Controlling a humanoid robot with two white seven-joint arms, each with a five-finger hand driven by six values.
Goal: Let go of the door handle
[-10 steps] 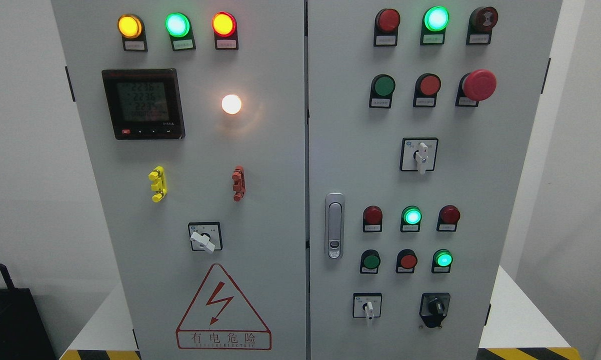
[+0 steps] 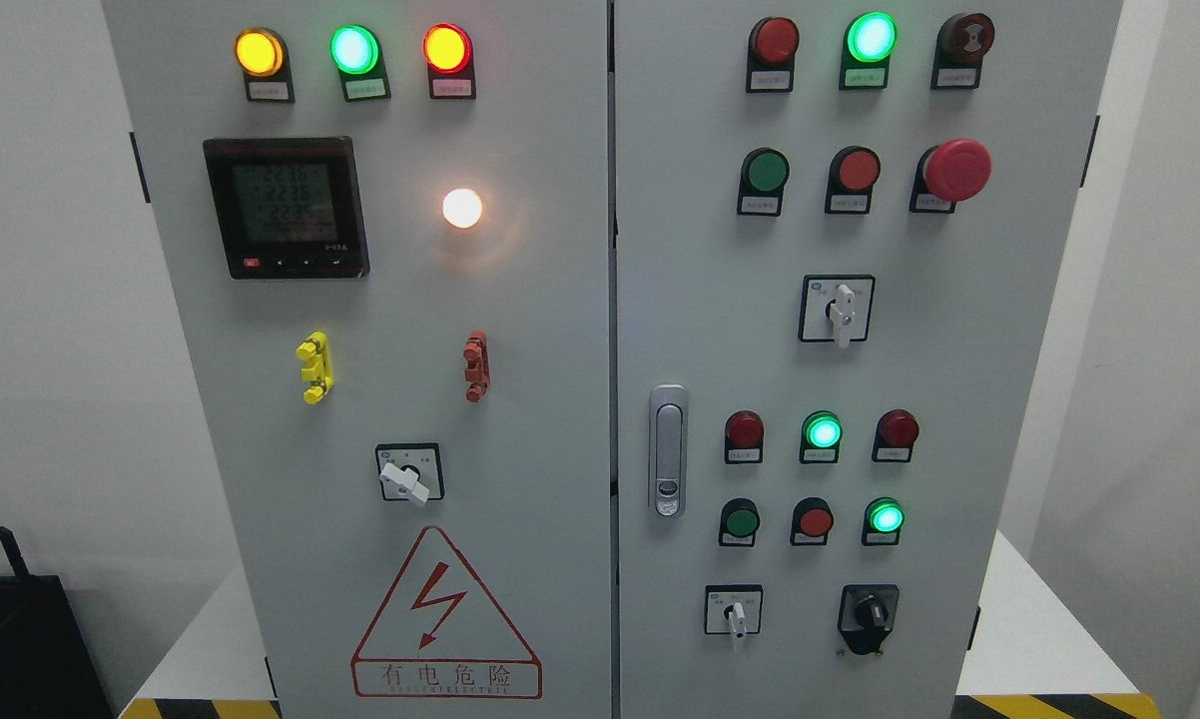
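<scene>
Cabinet (image 2: 610, 300): top and bottom cut by frame edges at 12 and 6 o'clock.
Label plates (image 2: 270, 90) under lamps and buttons: print too small to read.
Meter display (image 2: 287, 205): digits blurred, unreadable.
Warning triangle (image 2: 445, 619): small line under large characters illegible.
Black object (image 2: 21, 639) at 8 o'clock: cut by left and bottom edges, identity unclear.
Hazard stripes (image 2: 1054, 706): cut at bottom edge.

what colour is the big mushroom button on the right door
Red, seen best in the head view: the mushroom button.

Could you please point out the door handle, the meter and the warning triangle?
Door handle (image 2: 668, 449), head view, middle of its lever.
Meter (image 2: 286, 206), head view, its screen.
Warning triangle (image 2: 445, 621), head view, the lightning bolt's lower end.
</scene>
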